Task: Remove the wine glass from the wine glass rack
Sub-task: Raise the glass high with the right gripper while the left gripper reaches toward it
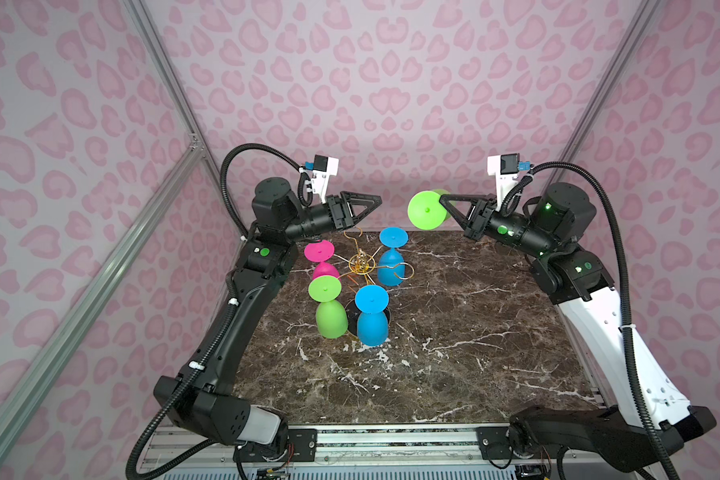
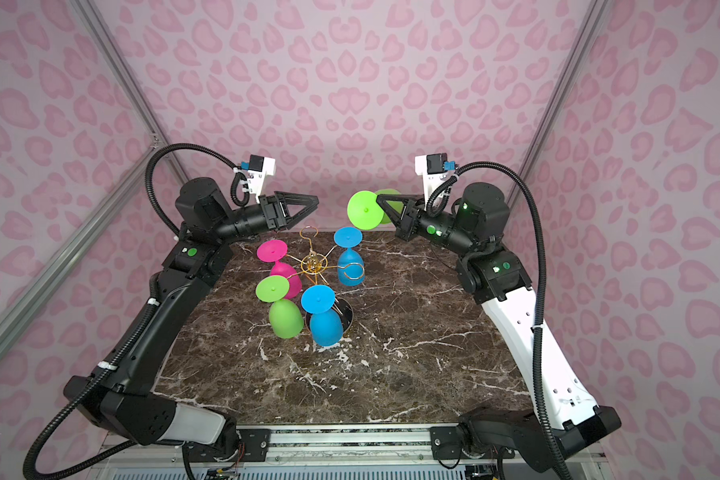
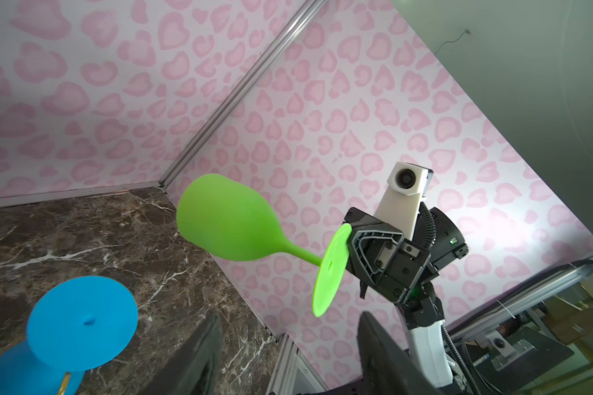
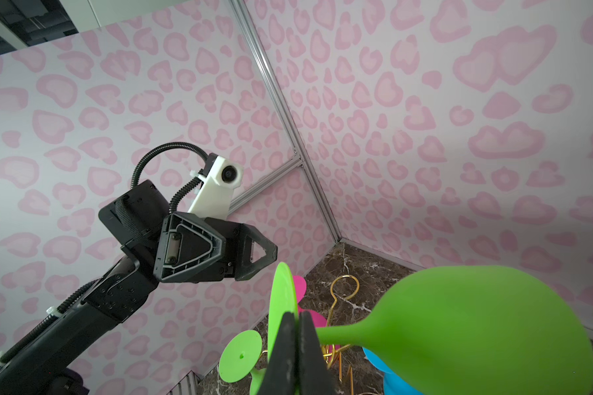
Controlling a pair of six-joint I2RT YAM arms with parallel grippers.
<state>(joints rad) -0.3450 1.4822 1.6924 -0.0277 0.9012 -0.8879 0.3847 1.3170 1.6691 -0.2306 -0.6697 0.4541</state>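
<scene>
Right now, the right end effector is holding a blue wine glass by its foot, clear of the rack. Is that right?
No. The wine glass in the right end effector is green, not blue; the left wrist view shows it plainly. It is held by its foot, clear of the wine glass rack.

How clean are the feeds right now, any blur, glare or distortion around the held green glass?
Both top views: wide-angle stretch at the edges, wine glass rack wire thin and soft, no glare on the green wine glass. Left wrist view: that glass sharp, near blue glass softer. Right wrist view: green bowl looms close, soft.
</scene>
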